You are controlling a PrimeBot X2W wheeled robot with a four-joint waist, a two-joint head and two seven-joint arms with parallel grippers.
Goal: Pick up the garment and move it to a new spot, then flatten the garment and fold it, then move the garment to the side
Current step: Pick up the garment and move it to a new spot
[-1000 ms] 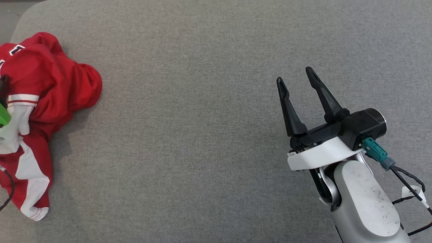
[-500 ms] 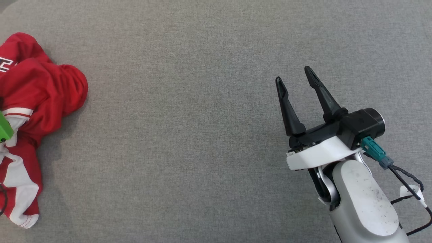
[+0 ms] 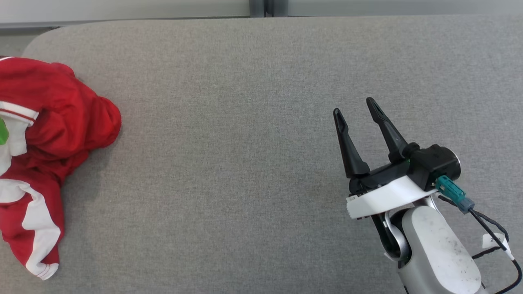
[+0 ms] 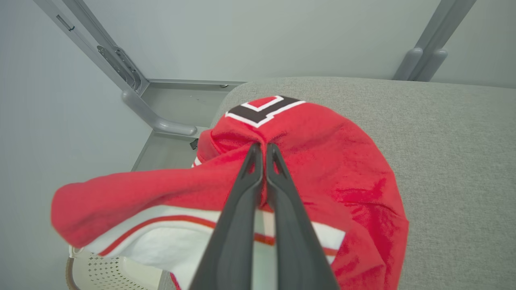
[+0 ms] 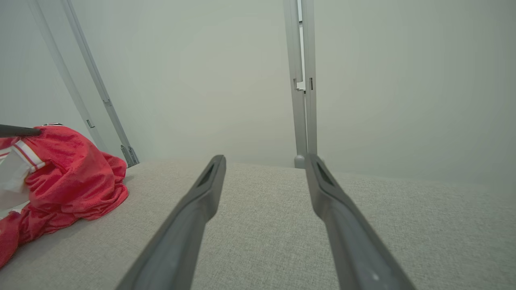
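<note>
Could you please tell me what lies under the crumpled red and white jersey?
The grey fabric tabletop lies beneath the red and white jersey; past its corner, a white perforated basket shows below the cloth. Anything under the heap itself is covered.

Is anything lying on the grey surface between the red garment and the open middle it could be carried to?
Nothing visible does. The left claw is shut on a fold of the garment at the left end of the grey surface; the stretch beside it is bare. The right claw, open, stands far to the right.
</note>
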